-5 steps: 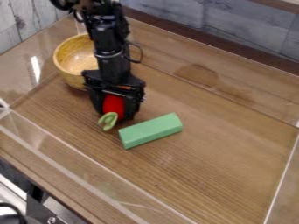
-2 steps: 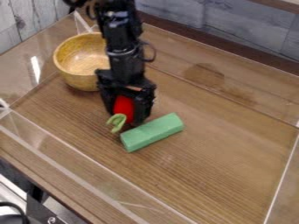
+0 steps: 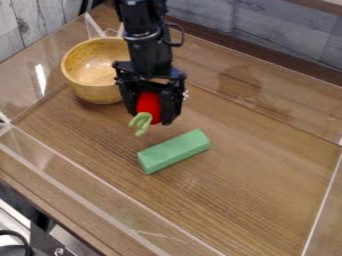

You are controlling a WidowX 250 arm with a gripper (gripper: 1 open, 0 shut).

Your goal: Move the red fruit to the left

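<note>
claw (image 3: 148, 103) is closed on the red strawberry, one dark finger on each side, gripping it.

strawberry sits around the upper middle of the camera view, just to the right of the wooden bowl (image 3: 71, 72) and outside it. its pale green cap end points down toward the near side of the view, slightly left. it is held off the table (image 3: 267, 150).

arm (image 3: 143, 45) comes in from the top of the view, black, and hides part of the bowl's right side.

green block (image 3: 174, 154) lies flat on the table, nearer the bottom of the view than the strawberry and apart from it. long side runs at a slant, right end higher in the view.

black part (image 3: 14, 243) shows in the bottom left corner, cut off by the edge.
</note>
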